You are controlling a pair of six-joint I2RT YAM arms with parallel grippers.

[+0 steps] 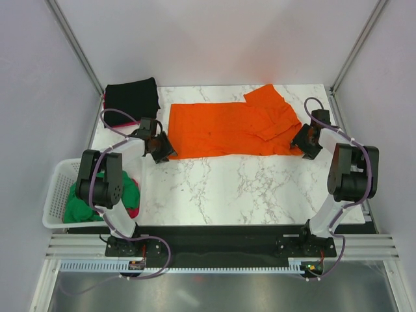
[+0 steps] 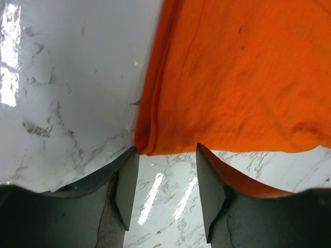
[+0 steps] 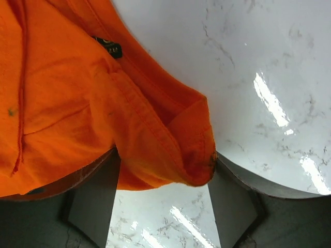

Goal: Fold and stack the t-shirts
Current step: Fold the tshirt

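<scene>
Between the part-open jaws of the left gripper (image 2: 167,149) sits a doubled corner of the orange t-shirt (image 1: 221,130), unpinched. The right gripper (image 3: 165,155) stands wide around its bunched collar end. The shirt lies across the far side of the table (image 1: 247,188). Best to seize both layers, then lift evenly.

Left arm (image 1: 107,185): elbow raised, forearm reaching forward and inward, wrist pitched down. Left gripper (image 2: 166,149) sits low, jaws parted. Right arm (image 1: 348,175): mirrored pose, elbow high, wrist angled down and inward. Right gripper (image 3: 165,155): low, jaws spread wider than the left's.
</scene>
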